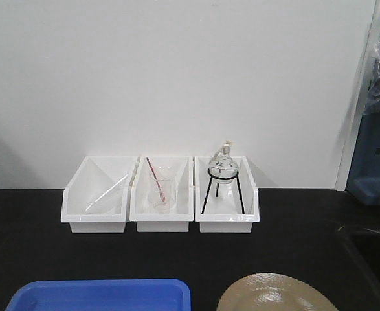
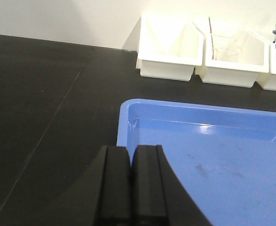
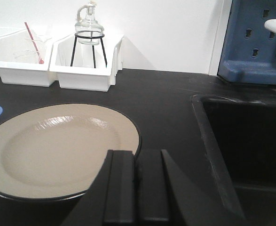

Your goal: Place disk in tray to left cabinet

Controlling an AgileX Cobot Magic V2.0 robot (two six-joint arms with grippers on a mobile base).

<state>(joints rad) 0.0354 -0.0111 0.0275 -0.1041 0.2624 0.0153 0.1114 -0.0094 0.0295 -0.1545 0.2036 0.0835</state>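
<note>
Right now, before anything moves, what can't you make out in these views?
- Left cabinet: in no view.
- Rectangular bright blue plastic tray: near side cut by front view's bottom edge.
- Round tan black-rimmed plate: cut there too; right gripper hides part of its rim in right wrist view.

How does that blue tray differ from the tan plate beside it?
The blue tray is rectangular with rounded corners; the tan plate is round. The tray's raised rim is blue; the plate's thin rim is black. The tray lies left of the plate. Both sit empty on the black counter.
</note>
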